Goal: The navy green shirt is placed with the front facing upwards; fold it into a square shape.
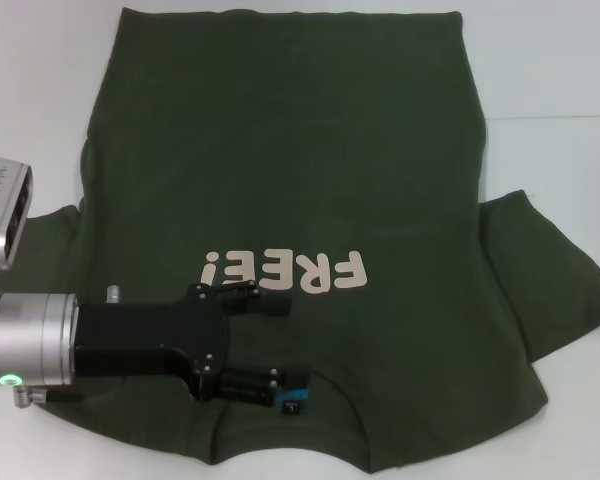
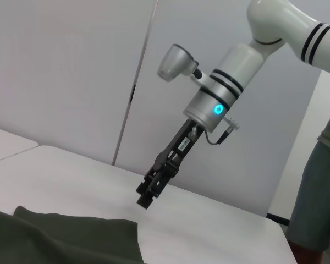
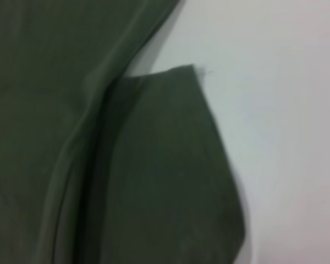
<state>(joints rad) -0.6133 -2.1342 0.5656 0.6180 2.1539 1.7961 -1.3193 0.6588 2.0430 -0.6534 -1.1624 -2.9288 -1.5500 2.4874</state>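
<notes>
While the navy green shirt (image 1: 290,230) lies face up across most of the white table (image 1: 550,70), collar toward six o'clock and hem toward twelve, the fold looks barely begun: the body is spread flat with the cream "FREE!" lettering (image 1: 283,272) showing, and I judge that both sides and the hem have yet to be brought in. Its sleeve at three o'clock (image 1: 540,280) spreads out on the tabletop, while the one at nine o'clock is mostly hidden behind the arm. Bare tabletop runs along three o'clock, so there is room to swing cloth inward from that edge; the six o'clock edge leaves little. The left gripper (image 1: 252,340) reaches in from nine o'clock above the chest, beside the collar label (image 1: 296,405), jaws parted and holding nothing. The right gripper (image 2: 149,191) hangs over the table near the shirt's edge; I cannot tell how its fingers stand
</notes>
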